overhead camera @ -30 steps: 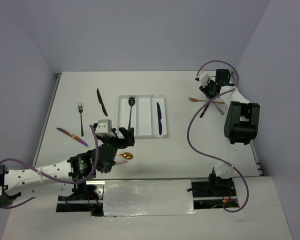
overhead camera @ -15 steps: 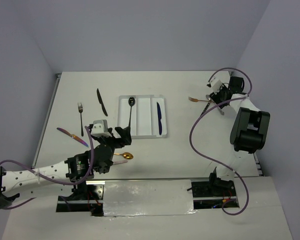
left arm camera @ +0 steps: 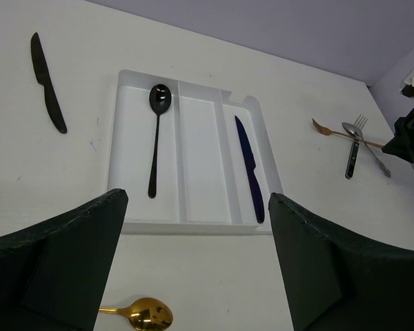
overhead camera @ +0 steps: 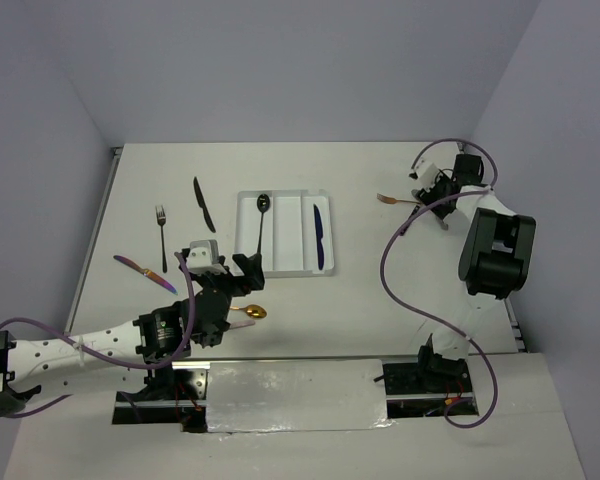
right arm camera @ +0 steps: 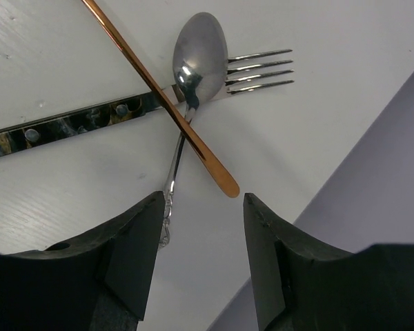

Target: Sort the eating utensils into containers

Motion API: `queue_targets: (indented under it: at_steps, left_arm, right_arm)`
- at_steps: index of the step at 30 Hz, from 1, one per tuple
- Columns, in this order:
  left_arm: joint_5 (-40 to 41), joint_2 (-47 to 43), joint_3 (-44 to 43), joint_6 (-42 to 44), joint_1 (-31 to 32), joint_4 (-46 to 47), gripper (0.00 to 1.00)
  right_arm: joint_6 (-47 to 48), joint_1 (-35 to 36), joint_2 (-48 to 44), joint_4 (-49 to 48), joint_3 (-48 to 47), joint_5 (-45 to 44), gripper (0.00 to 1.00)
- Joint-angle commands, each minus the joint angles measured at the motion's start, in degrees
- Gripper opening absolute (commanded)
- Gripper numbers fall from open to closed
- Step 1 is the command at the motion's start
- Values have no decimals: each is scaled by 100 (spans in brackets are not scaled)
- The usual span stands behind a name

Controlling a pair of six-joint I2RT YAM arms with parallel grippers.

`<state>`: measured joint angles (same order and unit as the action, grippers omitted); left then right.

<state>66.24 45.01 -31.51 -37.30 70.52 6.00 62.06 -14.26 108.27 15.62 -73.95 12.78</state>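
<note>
The white tray (overhead camera: 280,268) holds a black spoon (overhead camera: 261,222) in its left compartment and a dark blue knife (overhead camera: 319,235) in its right one; the middle compartment is bare. My left gripper (overhead camera: 248,277) hovers open over the table just in front of the tray, with a gold spoon (left arm camera: 141,316) below it and nothing between its fingers. At the far right a copper fork (right arm camera: 172,110), a silver spoon (right arm camera: 196,58) and a dark-handled fork (right arm camera: 259,69) lie crossed. My right gripper (right arm camera: 205,200) stands open just short of their handle ends; its left finger is beside the spoon's handle tip.
A black knife (overhead camera: 202,203), a small fork (overhead camera: 161,222) and an iridescent purple utensil (overhead camera: 143,270) lie on the table left of the tray. The side wall stands close to the right of the crossed pile.
My right gripper has opened wider and shifted slightly right over the crossed pile, its arm swinging right. The left arm has barely moved.
</note>
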Motion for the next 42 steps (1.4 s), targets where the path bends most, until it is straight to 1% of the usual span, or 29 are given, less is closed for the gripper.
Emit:
queue_targets:
  at_steps: [1, 9, 15, 24, 27, 31, 35, 39, 42]
  left_arm:
    - [179, -45, -57, 109, -21, 217, 97]
    - [188, -37, -49, 109, -21, 217, 97]
    - [161, -36, -66, 91, -21, 200, 97]
    - [170, -89, -49, 91, -30, 209, 97]
    - [135, -98, -49, 91, -21, 217, 97]
    - [118, -54, -40, 91, -30, 261, 97]
    - [4, -19, -92, -32, -21, 138, 97]
    - [-32, -72, -31, -23, -21, 217, 97]
    - [-32, -107, -31, -23, -30, 209, 97]
  right_arm:
    - [175, 134, 133, -103, -207, -30, 57]
    - [271, 204, 326, 38, -339, -47, 57]
    - [315, 275, 625, 213, -620, -407, 55]
    - [333, 283, 898, 592, -998, -381, 55]
    - [307, 275, 1038, 811, -1244, -355, 55]
    - [394, 301, 1284, 1407, -1665, -451, 56]
    - [403, 310, 1495, 1786, -2096, -399, 56]
    - [464, 310, 1645, 2085, -2308, -390, 56]
    - [578, 327, 1601, 2156, -2255, -399, 56]
